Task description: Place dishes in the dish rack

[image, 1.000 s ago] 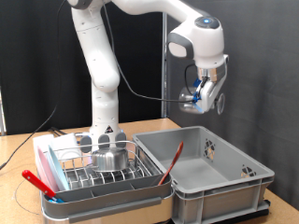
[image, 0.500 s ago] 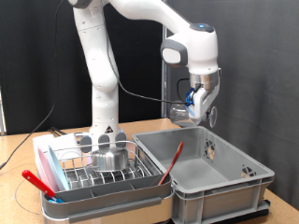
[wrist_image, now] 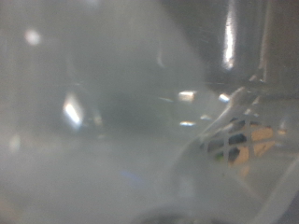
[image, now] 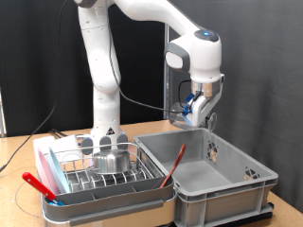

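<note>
I'm seeing the claw hanging high above the grey crate, gripping a clear glass that is fogging the wrist view. The rack is sitting at nine o'clock, already carrying the steel bowl.

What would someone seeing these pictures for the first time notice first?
The white arm arches over the scene, its gripper hanging above the large grey crate at the exterior view's right, with a small clear glass piece between its fingers. At lower left, the dish rack already carries a shiny steel bowl. The wrist view is filled with blurred glass.
</note>
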`<state>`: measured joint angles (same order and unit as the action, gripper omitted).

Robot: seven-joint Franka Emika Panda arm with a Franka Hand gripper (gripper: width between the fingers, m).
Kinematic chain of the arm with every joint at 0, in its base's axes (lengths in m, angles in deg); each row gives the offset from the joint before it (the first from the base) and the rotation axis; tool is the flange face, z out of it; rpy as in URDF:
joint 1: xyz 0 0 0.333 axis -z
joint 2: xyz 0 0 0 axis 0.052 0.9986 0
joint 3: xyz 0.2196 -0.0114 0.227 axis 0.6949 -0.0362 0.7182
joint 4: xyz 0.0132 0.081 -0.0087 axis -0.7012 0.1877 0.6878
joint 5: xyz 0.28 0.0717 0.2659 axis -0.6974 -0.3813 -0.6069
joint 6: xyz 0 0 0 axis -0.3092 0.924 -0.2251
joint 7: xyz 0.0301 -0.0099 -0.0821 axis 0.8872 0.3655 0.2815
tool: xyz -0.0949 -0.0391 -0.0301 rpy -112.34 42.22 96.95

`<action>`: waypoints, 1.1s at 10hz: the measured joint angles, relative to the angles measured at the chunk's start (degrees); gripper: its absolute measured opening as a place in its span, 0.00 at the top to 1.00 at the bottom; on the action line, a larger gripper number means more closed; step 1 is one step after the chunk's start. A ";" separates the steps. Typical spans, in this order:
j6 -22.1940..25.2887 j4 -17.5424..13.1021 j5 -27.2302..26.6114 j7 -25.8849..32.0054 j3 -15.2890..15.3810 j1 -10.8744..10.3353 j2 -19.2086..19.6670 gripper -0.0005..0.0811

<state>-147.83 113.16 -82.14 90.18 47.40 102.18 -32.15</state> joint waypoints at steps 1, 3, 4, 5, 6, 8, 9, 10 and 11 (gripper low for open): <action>1.65 -0.80 -1.92 0.29 -0.76 -0.25 -1.59 0.86; 5.07 -2.95 -6.36 1.15 -2.32 -0.45 -6.35 0.86; 5.87 -3.88 -8.34 1.61 -2.75 -0.42 -9.18 0.86; 6.09 -4.66 -10.07 2.02 -2.82 -0.31 -12.07 0.86; 4.15 -4.99 -10.57 2.14 -2.73 -0.29 -14.62 0.86; -5.49 -3.89 -10.69 2.50 -1.79 -0.26 -18.55 0.86; -8.95 -3.39 -11.62 2.67 -1.02 -0.06 -20.24 0.86; -11.21 -3.19 -13.79 3.09 0.10 0.69 -21.90 0.86; -12.63 -3.19 -15.58 3.16 1.25 1.71 -23.46 0.86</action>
<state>-160.46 109.97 -97.72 93.33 48.65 103.88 -55.61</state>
